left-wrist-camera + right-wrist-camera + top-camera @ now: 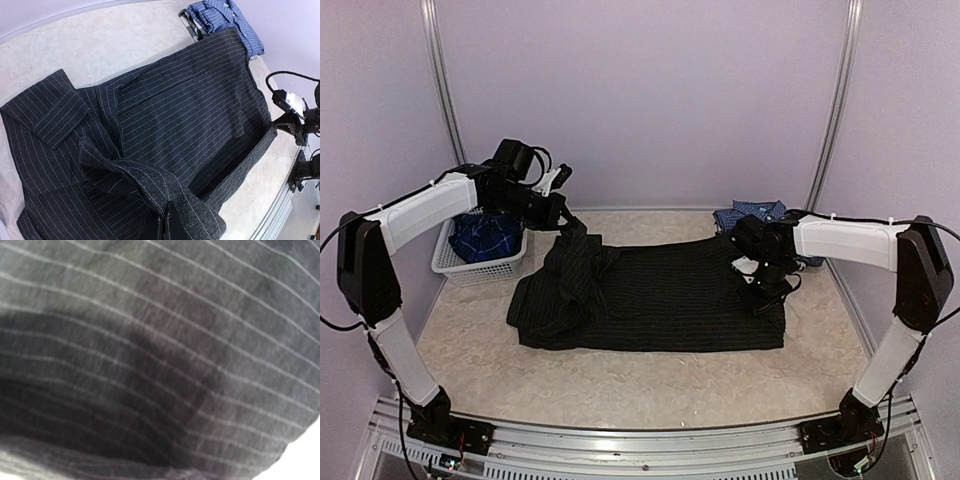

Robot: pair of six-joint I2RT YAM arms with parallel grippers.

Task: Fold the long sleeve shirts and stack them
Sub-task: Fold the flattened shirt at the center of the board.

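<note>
Clamped shut, my left claw (pixel 563 212) holds a sleeve (pixel 150 185) of the black pinstriped shirt (pixel 670 295), lifted over its body; my right claw (pixel 760 292) is closed on the hem (pixel 265 137). The shirt lies spread on the surface (pixel 620 380), soft, wrinkled, barely folded, I judge. A blue checked shirt (pixel 752 212) sits folded behind it; the crumpled plaid shirt (pixel 485 238) waits in the lattice basket (pixel 470 268).

A spread shirt (pixel 660 300) lies across the middle of the table (pixel 620 385). One sleeve is drawn up over its 9 o'clock end, where the left gripper (pixel 568 222) pinches it above the cloth. The right gripper (pixel 760 295) sits at the 3 o'clock edge, cloth nipped between its fingers. A basket (pixel 460 268) stands at the table's 10 o'clock with a second shirt (pixel 485 235) in it. A folded shirt (pixel 750 212) lies at 1 o'clock, right against the spread shirt's far corner.
</note>
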